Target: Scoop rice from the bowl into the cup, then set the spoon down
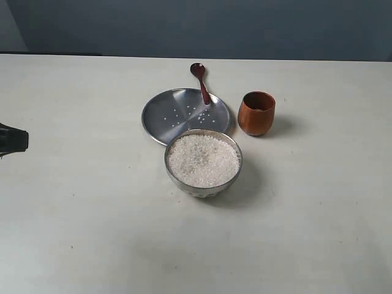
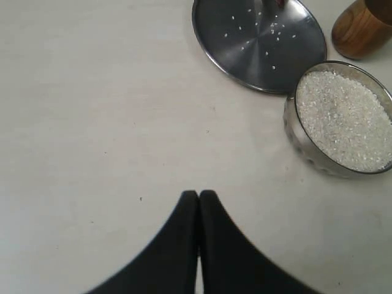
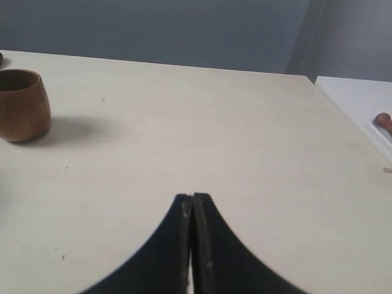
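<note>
Progress unclear: spoon (image 1: 201, 82) lies on plate (image 1: 165, 119), bowl (image 1: 202, 187) full of rice (image 1: 203, 160), inside of cup (image 1: 256, 116) unseen; left pincer (image 2: 198, 195) and right pincer (image 3: 192, 197) pressed together, empty

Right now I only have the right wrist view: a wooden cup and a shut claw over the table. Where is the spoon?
Observer: The spoon lies with its handle end on the steel plate and its head past the plate's far rim.
Operator: And the rice?
Observer: The bowl stands just in front of that plate, filled nearly to the rim with rice.
Operator: What is the other arm doing?
Observer: The left claw is shut with nothing in it, over the table, off to the left of the plate.
</note>
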`<state>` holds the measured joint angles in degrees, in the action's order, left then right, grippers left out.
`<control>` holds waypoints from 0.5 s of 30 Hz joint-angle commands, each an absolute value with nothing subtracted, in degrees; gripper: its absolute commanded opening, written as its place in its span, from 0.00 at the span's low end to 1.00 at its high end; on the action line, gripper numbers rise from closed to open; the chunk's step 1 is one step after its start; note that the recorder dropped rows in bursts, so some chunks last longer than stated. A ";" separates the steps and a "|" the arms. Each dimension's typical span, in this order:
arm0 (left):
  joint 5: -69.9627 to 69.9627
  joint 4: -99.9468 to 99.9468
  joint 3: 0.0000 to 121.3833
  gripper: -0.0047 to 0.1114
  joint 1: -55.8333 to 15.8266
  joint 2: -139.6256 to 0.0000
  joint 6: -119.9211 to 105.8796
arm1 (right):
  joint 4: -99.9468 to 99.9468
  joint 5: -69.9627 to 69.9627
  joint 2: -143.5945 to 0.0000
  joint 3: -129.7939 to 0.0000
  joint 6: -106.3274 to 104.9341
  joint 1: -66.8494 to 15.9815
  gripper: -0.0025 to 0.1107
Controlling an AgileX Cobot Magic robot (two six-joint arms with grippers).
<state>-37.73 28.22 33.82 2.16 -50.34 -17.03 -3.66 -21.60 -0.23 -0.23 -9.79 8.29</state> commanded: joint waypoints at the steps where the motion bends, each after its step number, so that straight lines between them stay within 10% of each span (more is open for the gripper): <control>1: -37.38 28.14 34.17 0.04 2.16 -50.64 -16.99 | -3.20 -21.21 0.00 0.00 -10.26 8.65 0.02; 15: -37.38 28.14 34.17 0.04 2.16 -50.64 -16.99 | -3.26 -20.85 0.00 0.00 -10.26 8.65 0.02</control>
<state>-37.73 28.11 33.82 2.16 -50.34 -17.03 -3.66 -21.60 -0.23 -0.23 -9.90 8.29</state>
